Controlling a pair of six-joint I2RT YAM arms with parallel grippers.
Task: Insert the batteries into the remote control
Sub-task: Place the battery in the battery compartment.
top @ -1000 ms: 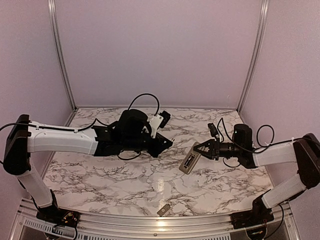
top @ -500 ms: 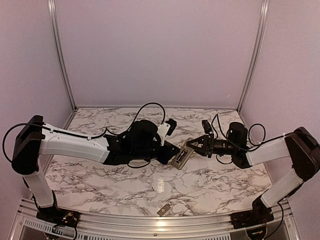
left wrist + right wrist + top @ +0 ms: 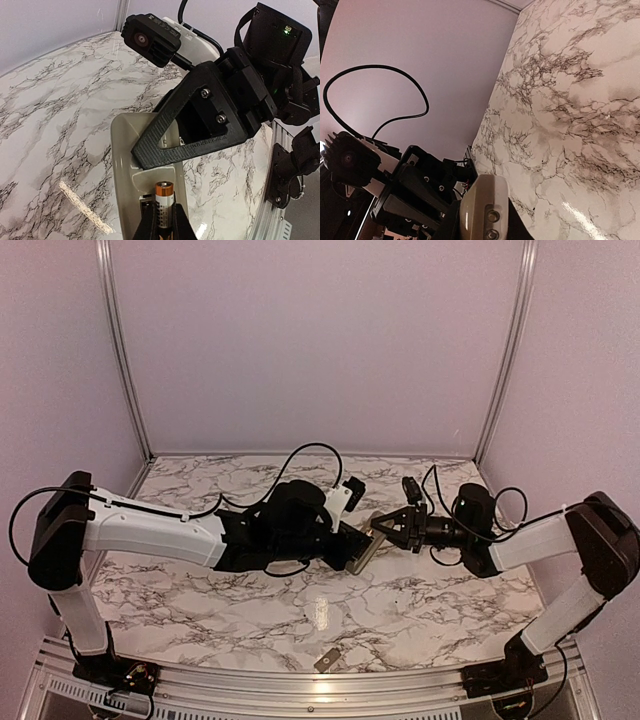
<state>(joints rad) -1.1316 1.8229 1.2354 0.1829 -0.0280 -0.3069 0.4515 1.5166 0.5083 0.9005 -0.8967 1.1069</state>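
Holding battery (image 3: pixel 163 200) at remote control (image 3: pixel 122 160) recess.
Pinching it with the left hand (image 3: pixel 343 540), clamping the handset with the right hand (image 3: pixel 385 530) above the desk (image 3: pixel 420 610).

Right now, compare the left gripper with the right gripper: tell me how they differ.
The left gripper pinches a slim battery, jaws nearly closed; the right gripper clamps the wider remote control, jaws further apart. The left gripper holds its battery at the remote control's back; the right gripper grips the remote control's opposite end. Both are shut on something.
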